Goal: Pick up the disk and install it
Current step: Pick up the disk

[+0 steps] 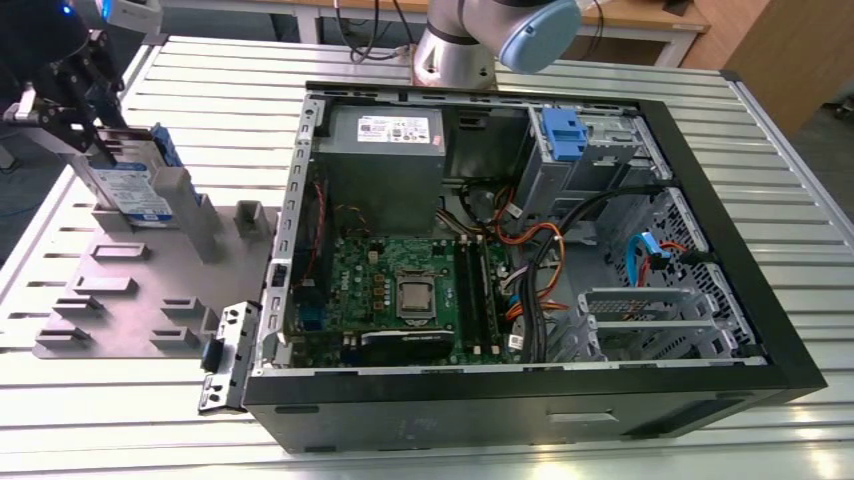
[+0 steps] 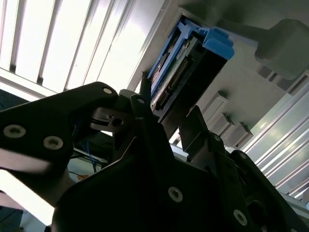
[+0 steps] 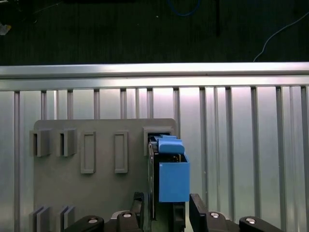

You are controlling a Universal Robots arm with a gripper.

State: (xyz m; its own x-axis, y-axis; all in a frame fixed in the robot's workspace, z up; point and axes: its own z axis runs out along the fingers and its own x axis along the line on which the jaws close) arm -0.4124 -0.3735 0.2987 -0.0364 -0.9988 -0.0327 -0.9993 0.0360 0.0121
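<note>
1. Standing on edge in a slot of the grey fixture plate (image 1: 147, 290), the disk (image 1: 134, 190) shows its white-and-blue label in the exterior view, with blue rails along its edges.
2. In both wrist views the disk (image 3: 174, 181) (image 2: 176, 72) runs between the two dark fingers (image 3: 195, 208) (image 2: 145, 111), and its blue plastic stands out against the grey plate (image 3: 101, 193).
3. The gripper (image 1: 104, 150) (image 3: 166, 203) (image 2: 169, 108) sits down over the disk's upper edge. Its fingers stand part open on either side, not clenched on the disk, while the disk's lower edge rests in the slot.
4. The plate lies flat on the slatted metal table (image 1: 120, 410) at the exterior view's left. It carries other raised pockets and posts beside the one that holds the disk.
5. Just beside the plate, toward the exterior view's right, an open computer case (image 1: 534, 395) lies on its side. Inside are a green motherboard (image 1: 400, 290), a grey power-supply box (image 1: 380, 150) with a white sticker, and a blue drive carrier (image 1: 561, 135) in a bay at the far corner.
6. Orange and blue cables (image 1: 534, 260) cross the case's interior.
7. The arm (image 1: 467, 40) rises from the table behind the case.
</note>
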